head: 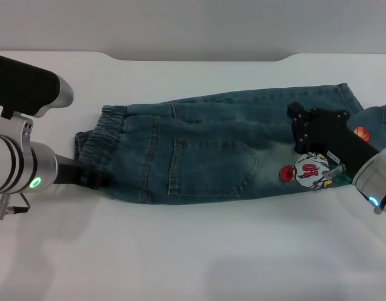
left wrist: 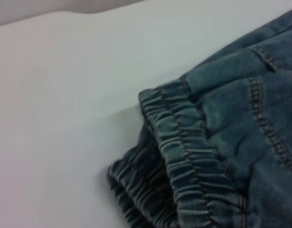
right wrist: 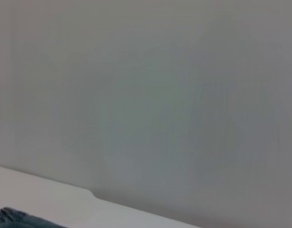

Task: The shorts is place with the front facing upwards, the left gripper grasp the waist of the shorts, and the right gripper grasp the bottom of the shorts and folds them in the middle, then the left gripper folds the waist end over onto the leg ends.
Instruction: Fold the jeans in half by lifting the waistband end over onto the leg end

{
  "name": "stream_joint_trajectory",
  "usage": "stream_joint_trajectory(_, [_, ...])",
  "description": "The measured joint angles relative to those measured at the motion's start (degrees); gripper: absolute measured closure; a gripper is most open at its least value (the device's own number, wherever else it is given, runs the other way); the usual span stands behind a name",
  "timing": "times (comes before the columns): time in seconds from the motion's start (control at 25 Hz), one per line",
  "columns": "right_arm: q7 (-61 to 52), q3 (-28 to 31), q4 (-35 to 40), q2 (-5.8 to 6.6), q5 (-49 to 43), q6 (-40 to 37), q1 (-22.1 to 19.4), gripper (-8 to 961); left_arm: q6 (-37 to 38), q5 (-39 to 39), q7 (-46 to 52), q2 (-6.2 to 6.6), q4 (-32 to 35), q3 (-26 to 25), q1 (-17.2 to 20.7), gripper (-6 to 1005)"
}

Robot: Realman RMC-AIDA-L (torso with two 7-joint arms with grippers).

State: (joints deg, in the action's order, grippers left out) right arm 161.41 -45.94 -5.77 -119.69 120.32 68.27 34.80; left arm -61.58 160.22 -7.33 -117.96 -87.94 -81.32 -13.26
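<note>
Presently, item one: left gripper (head: 92, 179), low at the table surface, its dark fingers pressed against the near corner of the elastic waistband (head: 95, 141). Whether the fingers clamp fabric or merely touch it cannot be told; the tips are lost against the denim. Its wrist view shows the gathered waistband in two layers, the lower layer peeking out beneath the upper, with bare tabletop beside it.

Item two: right gripper (head: 304, 128), a black bracket lying over the leg end of the garment, above a cartoon patch (head: 309, 172). Its finger spread cannot be told. Its wrist view faces a plain wall, with only a sliver of denim and table edge at the margin.

Item three: shorts (head: 211, 153), blue denim, already folded lengthwise into one long band lying across the table (head: 193, 257), waist toward the robot's left, leg hems toward its right. A sewn pocket (head: 208, 166) faces up at the middle. A second orange patch (head: 362, 132) sits at the hem beyond the right gripper.

Containers: none present.

Edges and room: broad white surface lies open in front of the shorts and beyond them; the table's far edge (head: 199, 58) stands well apart from the fabric.
</note>
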Motion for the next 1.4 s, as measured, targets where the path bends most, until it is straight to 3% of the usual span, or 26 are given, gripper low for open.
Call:
stream_joint_trajectory(0.24, [-0.6, 0.2, 0.0, 0.04, 0.0, 0.2, 0.0, 953, 0.8, -0.3, -0.2, -0.03, -0.1, 0.0, 0.1, 304])
stream_joint_trajectory(0.48, [-1.1, 0.2, 0.1, 0.08, 0.0, 0.2, 0.0, 953, 1.0, -0.4, -0.3, 0.01, 0.0, 0.0, 0.1, 500])
stream_joint_trajectory(0.8, [-1.2, 0.2, 0.2, 0.08, 0.0, 0.1, 0.0, 953, 1.0, -0.5, -0.3, -0.01, -1.5, -0.3, 0.6, 917])
stream_joint_trajectory(1.4, [-1.2, 0.3, 0.1, 0.07, 0.3, -1.0, 0.1, 952, 1.0, -1.9, -0.3, 0.10, -18.7, -0.3, 5.2, 954])
